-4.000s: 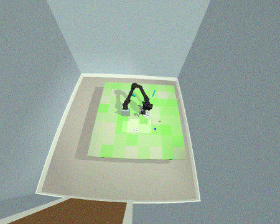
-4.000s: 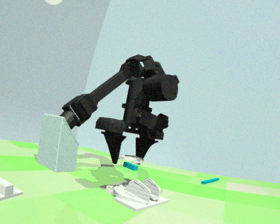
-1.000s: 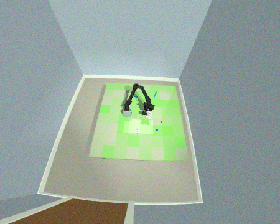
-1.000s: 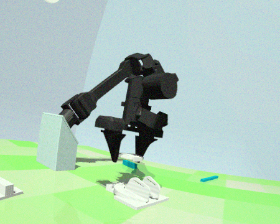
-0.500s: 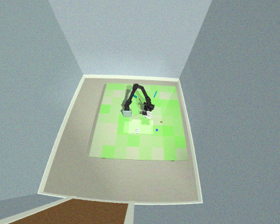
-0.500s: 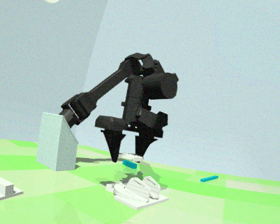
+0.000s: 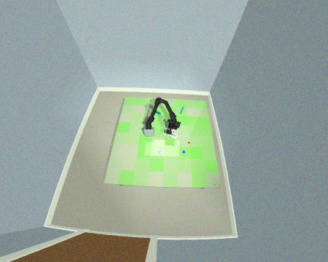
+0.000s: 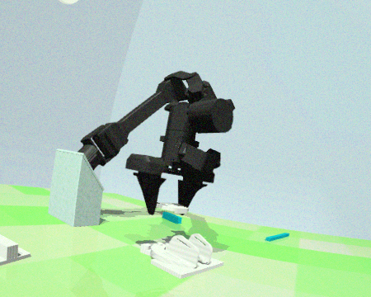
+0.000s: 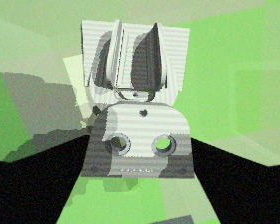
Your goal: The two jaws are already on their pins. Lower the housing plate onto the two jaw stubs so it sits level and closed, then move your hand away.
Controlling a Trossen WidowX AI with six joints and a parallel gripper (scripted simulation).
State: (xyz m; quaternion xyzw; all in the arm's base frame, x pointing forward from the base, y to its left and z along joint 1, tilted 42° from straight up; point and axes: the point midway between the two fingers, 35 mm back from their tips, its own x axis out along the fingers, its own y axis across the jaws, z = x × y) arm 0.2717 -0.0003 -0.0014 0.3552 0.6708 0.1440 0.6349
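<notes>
A: State of the gripper [image 8: 169,212] [image 9: 137,157]?
B: Fingers wide apart, closed on the edges of the white housing plate [image 8: 175,209] [image 9: 141,125], one to each side.
A: Plate position?
B: Raised above the green checkered mat [image 7: 157,165] [image 8: 276,268], two round holes facing the wrist camera.
A: And the jaws [image 8: 190,252] [image 9: 137,60]?
B: Two upright white pieces on a flat base, below the plate in the exterior view; plate apart from them.
</notes>
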